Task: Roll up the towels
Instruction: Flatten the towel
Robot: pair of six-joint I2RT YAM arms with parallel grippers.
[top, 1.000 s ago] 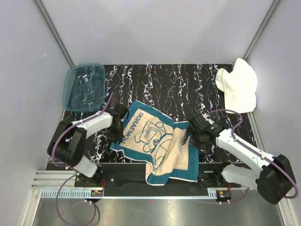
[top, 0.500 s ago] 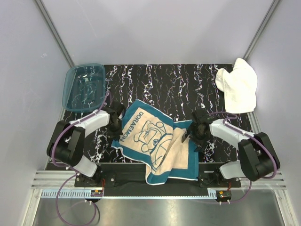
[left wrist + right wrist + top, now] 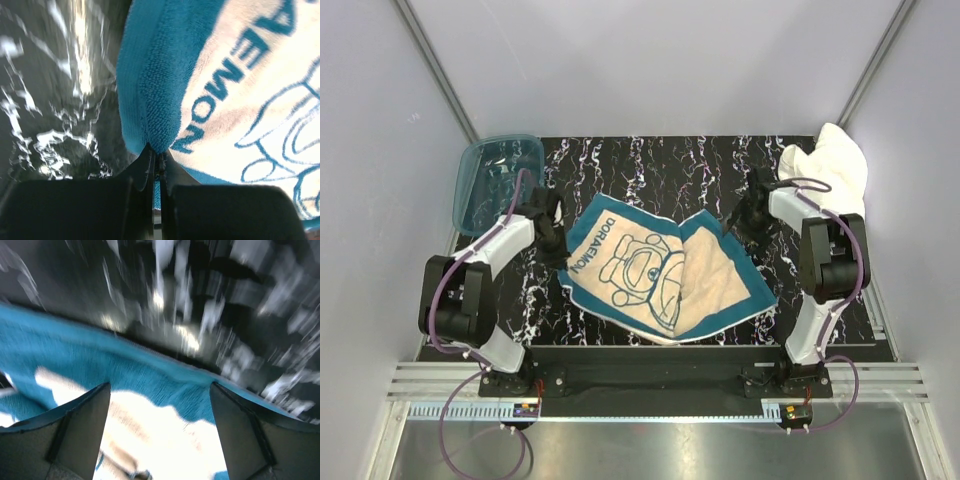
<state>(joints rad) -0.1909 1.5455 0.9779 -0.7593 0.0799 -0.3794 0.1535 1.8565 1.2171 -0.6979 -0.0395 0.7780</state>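
The cream-tan towel (image 3: 660, 270) with its teal border and printed figure lies spread on the black marbled table (image 3: 650, 170), with a fold running through its middle. My left gripper (image 3: 558, 245) is shut on the towel's left teal edge (image 3: 150, 100), and the cloth is pinched between the fingertips (image 3: 156, 155). My right gripper (image 3: 745, 215) stands open at the towel's far right corner. Its fingers (image 3: 95, 410) are wide apart over the teal border (image 3: 150, 375). The white towel (image 3: 830, 175) lies bunched at the back right corner, untouched.
A translucent teal tub (image 3: 495, 185) stands at the back left, close to my left arm. Grey walls close in the table on three sides. The right arm reaches far back, close to the white towel.
Both grippers have moved away from the front edge towards the back. The patterned towel came with them off the front edge and lies flatter. The left gripper has shut on the towel's edge.
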